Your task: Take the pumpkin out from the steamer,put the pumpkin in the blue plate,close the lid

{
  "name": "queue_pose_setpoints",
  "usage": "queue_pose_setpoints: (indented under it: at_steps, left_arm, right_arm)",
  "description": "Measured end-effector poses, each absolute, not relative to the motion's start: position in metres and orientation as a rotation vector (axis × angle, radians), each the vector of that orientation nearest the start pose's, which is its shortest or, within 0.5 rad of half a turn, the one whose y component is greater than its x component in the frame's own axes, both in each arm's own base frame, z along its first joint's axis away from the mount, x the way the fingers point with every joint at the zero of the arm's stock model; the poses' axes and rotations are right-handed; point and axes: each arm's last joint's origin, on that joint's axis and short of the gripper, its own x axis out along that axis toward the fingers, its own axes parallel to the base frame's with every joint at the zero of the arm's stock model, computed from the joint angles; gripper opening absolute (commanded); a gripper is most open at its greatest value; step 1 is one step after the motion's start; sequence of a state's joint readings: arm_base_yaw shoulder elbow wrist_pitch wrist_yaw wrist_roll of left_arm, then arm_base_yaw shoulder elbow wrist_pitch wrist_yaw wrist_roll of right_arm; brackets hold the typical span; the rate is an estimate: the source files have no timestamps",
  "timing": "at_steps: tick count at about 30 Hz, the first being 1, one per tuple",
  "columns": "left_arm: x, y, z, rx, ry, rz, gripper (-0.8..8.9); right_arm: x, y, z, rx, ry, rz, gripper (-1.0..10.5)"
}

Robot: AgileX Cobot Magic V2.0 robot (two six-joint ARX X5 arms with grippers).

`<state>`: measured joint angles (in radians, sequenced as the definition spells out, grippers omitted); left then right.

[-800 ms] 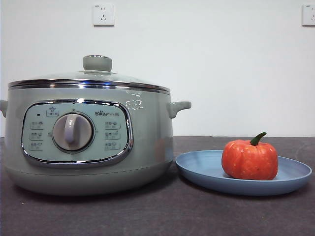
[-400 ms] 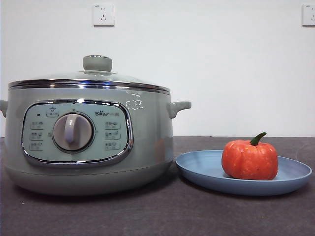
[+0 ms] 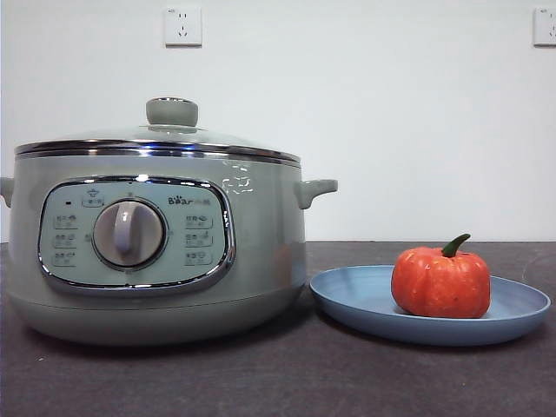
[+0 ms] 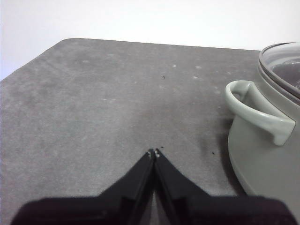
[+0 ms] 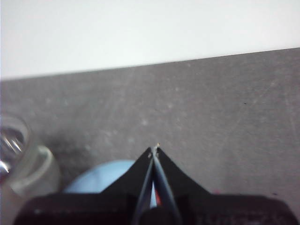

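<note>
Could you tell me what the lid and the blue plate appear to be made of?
The lid looks like clear glass with a shiny chrome rim: the left wrist view shows through it, and the rim mirrors light. Its knob looks like matte pale green plastic. The blue plate is matte, without glare, likely plastic, though I cannot be sure.

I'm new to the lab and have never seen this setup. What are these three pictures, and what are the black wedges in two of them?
They show one moment from three cameras on a two-armed robot at a table. The front view looks level across the table: a sage-green Bear steamer with its glass lid on, and beside it a blue plate holding a toy pumpkin. The other two cameras sit on the arms' wrists. The black wedges are each gripper's two fingers, pressed together and holding nothing: the left gripper hangs over bare table near the steamer's side handle, the right gripper above the plate.
</note>
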<state>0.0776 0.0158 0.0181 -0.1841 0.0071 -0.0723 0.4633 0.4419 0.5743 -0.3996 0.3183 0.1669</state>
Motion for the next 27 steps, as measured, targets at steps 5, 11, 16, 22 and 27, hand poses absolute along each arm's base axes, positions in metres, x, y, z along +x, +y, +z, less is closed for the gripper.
queue_pose_setpoints:
  at_steps: [5, 11, 16, 22, 27]
  left_arm:
    - [0.096, 0.007, 0.151, -0.08, 0.179, 0.077, -0.03]
    - [0.096, 0.007, 0.151, -0.08, 0.179, 0.077, -0.03]
    - [0.096, 0.007, 0.151, -0.08, 0.179, 0.077, -0.03]
    - [0.096, 0.007, 0.151, -0.08, 0.179, 0.077, -0.03]
    - [0.096, 0.007, 0.151, -0.08, 0.179, 0.077, -0.03]
  right_arm:
    - [0.089, 0.026, 0.275, -0.002, 0.22, 0.13, 0.0]
    - [0.091, 0.012, 0.231, -0.049, 0.082, 0.214, 0.0]
    - [0.097, 0.009, 0.185, -0.045, 0.081, 0.192, 0.0]
    - [0.098, 0.009, 0.156, -0.029, 0.147, 0.197, 0.0]
    - [0.096, 0.009, 0.153, -0.005, 0.167, 0.193, 0.0]
